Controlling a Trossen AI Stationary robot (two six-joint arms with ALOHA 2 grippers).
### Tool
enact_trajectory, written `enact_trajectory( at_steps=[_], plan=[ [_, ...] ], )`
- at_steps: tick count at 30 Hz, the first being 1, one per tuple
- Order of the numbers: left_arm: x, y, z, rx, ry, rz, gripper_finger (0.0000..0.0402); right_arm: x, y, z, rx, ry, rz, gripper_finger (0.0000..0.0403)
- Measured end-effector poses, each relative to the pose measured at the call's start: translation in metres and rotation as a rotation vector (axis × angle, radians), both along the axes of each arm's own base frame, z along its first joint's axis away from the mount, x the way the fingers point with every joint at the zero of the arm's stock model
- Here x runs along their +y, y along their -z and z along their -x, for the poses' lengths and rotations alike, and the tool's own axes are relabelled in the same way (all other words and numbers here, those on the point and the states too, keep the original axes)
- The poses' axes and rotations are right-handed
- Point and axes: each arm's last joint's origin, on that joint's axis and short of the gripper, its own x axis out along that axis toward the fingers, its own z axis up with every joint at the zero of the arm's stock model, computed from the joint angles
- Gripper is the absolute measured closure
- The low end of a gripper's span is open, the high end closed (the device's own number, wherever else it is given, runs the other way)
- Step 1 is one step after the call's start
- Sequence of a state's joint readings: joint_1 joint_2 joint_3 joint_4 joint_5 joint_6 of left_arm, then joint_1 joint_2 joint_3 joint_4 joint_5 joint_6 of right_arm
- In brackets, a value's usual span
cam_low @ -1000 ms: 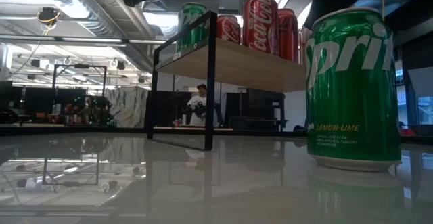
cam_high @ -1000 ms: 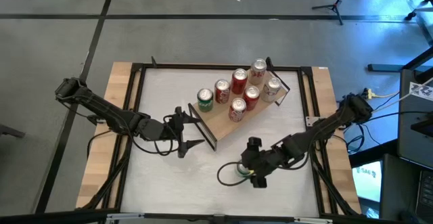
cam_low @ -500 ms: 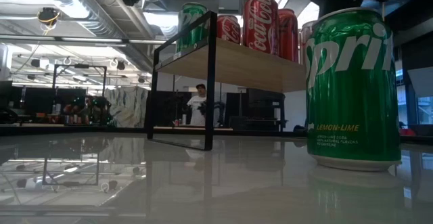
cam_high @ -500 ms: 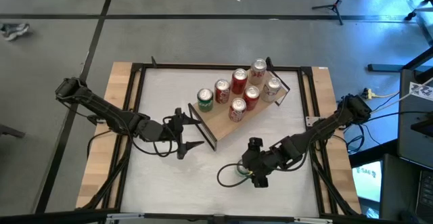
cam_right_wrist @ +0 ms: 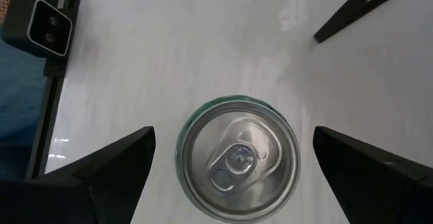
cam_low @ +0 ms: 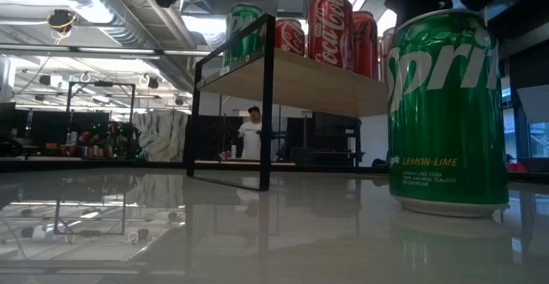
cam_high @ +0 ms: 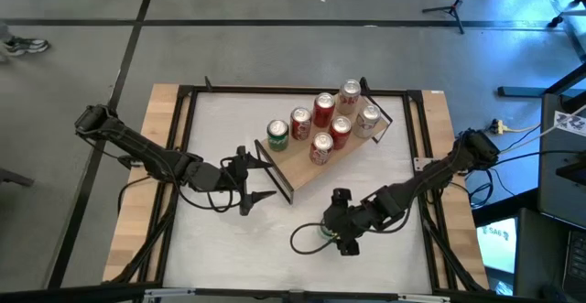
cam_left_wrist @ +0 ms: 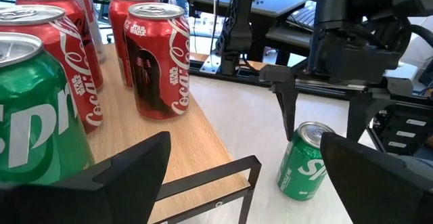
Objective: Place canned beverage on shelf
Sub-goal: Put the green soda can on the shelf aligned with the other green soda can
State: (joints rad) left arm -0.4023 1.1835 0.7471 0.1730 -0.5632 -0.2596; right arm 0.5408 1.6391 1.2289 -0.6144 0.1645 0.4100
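Note:
A green canned beverage point(cam_right_wrist: 238, 160) stands upright on its base on the white tabletop point(cam_high: 220, 239), near the front right. My right gripper point(cam_left_wrist: 323, 119) hangs over it, pointing down, open, one finger on each side of the can's top without touching. The shelf point(cam_high: 295, 167), a light-wood plank on black frame ends, stands at the table's middle and carries several red, green and silver cans point(cam_high: 322, 111). My left gripper point(cam_high: 259, 177) waits open and level at the shelf's left end, holding nothing.
Black frame bars and wooden edges point(cam_high: 151, 184) border the tabletop. A small camera block point(cam_right_wrist: 37, 24) sits at the table's near edge. A cable loop point(cam_high: 298, 241) lies left of the green can point(cam_low: 446, 112). A person point(cam_low: 250, 134) stands far off in the room.
My right gripper has sunk a little over the green can and stays open. The can has not moved.

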Motion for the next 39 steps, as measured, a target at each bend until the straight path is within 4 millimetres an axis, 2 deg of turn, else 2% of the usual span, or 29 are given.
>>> enact_trajectory(
  at_steps=[7, 19, 22, 25, 32, 39],
  plan=[
    [0.0, 0.0, 0.0, 0.0, 0.0, 0.0, 0.0032, -0.006, 0.001, -0.002, 0.017, 0.011, -0.009, 0.0024],
    [0.0, 0.0, 0.0, 0.002, 0.002, -0.008, 0.0032, -0.009, 0.0, -0.003, 0.025, 0.02, -0.005, 0.0148],
    [0.0, 0.0, 0.0, 0.002, 0.002, -0.008, 0.0032, -0.01, 0.0, -0.003, 0.031, 0.018, -0.004, 0.0167],
    [0.0, 0.0, 0.0, 0.002, 0.002, -0.008, 0.0032, -0.012, 0.0, -0.004, 0.03, -0.009, 0.015, 0.0166],
    [0.0, 0.0, 0.0, 0.002, 0.002, -0.008, 0.0032, -0.013, 0.0, -0.004, 0.027, -0.07, 0.049, 0.0134],
    [0.0, 0.0, 0.0, 0.002, 0.001, -0.008, 0.0032, -0.02, 0.001, -0.007, 0.045, -0.143, 0.026, 0.0153]
  ],
)
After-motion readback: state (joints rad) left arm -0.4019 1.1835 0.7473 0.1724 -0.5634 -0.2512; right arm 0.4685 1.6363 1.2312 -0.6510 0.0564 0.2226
